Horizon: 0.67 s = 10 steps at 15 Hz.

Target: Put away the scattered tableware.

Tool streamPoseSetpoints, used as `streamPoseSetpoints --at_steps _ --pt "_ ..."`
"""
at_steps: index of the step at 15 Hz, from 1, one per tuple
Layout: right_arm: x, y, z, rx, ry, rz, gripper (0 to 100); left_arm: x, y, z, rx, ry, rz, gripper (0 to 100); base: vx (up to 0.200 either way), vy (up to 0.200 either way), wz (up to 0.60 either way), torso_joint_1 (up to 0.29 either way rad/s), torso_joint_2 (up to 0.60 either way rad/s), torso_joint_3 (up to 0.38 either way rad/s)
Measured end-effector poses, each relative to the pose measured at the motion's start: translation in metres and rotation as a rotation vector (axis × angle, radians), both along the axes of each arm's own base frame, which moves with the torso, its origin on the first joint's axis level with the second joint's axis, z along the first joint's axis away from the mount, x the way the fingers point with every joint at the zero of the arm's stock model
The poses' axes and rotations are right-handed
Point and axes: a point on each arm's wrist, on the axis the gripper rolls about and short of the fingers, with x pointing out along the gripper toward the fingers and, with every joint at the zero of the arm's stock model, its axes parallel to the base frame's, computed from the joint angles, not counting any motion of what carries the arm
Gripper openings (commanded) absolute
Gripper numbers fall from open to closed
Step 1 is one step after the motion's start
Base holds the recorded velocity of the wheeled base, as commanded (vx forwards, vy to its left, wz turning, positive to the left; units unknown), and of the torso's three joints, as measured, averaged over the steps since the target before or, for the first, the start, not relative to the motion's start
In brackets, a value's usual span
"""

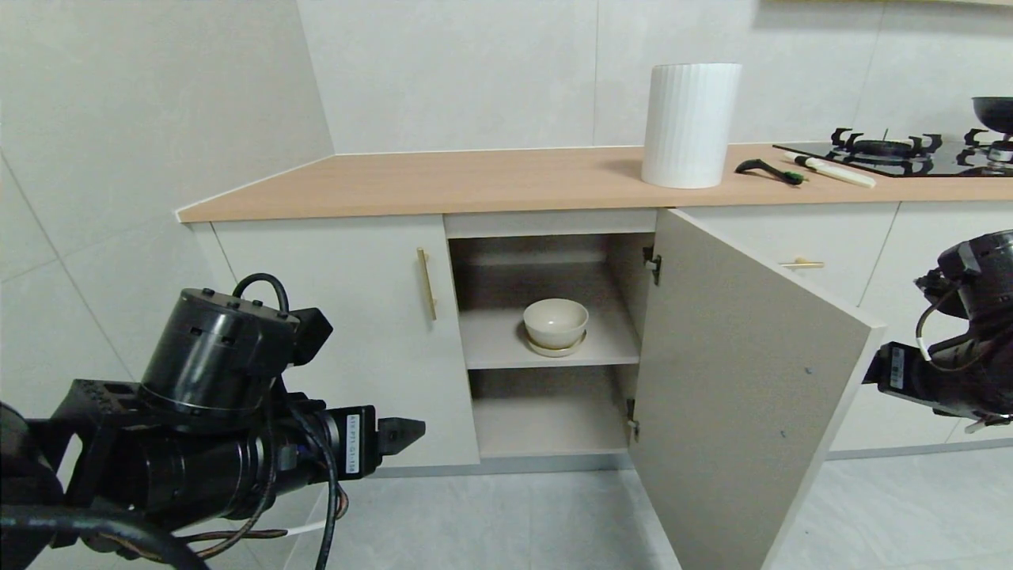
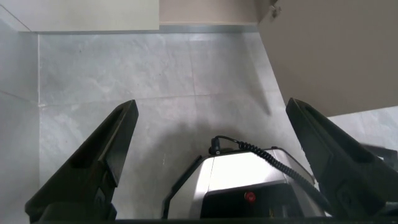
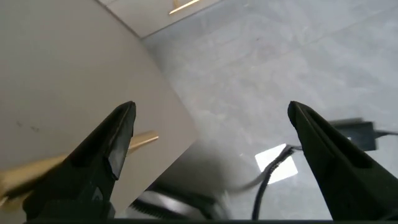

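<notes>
A cream bowl [image 1: 555, 321] sits on a small plate [image 1: 556, 347] on the upper shelf of the open cabinet [image 1: 506, 340]. My left gripper [image 1: 402, 435] hangs low in front of the shut left door, well left of and below the bowl. In the left wrist view its fingers [image 2: 118, 143] are spread wide over bare floor, nothing between them. My right gripper [image 3: 211, 111] is open and holds nothing, beside the outer face of the swung-out cabinet door [image 3: 68, 87], near its gold handle [image 3: 142, 142]. The right arm [image 1: 950, 356] shows at the right edge.
The open door [image 1: 744, 380] juts out into the floor space between the arms. On the counter stand a tall white ribbed canister [image 1: 690, 125], a black peeler [image 1: 768, 169], a pale-handled knife [image 1: 837, 172] and a gas hob [image 1: 894, 152]. The lower shelf [image 1: 546, 423] is bare.
</notes>
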Motion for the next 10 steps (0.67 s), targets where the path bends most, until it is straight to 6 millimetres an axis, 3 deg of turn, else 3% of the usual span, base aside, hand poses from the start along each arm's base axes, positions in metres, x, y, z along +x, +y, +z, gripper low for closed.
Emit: streamPoseSetpoints --at_steps 4,7,10 --pt "0.000 0.026 -0.003 0.047 0.006 0.072 100 0.000 0.000 0.001 -0.001 -0.003 0.000 100 0.000 0.000 0.00 0.000 0.00 0.000" --pt "-0.001 0.060 -0.005 0.054 0.000 0.191 100 -0.001 0.000 0.002 -0.003 -0.007 0.001 100 0.000 0.000 0.00 0.000 0.00 0.000" --pt "0.011 0.099 -0.014 0.084 -0.057 0.331 100 -0.001 0.001 0.002 -0.005 -0.009 0.000 100 0.000 0.000 0.00 0.000 0.00 0.000"
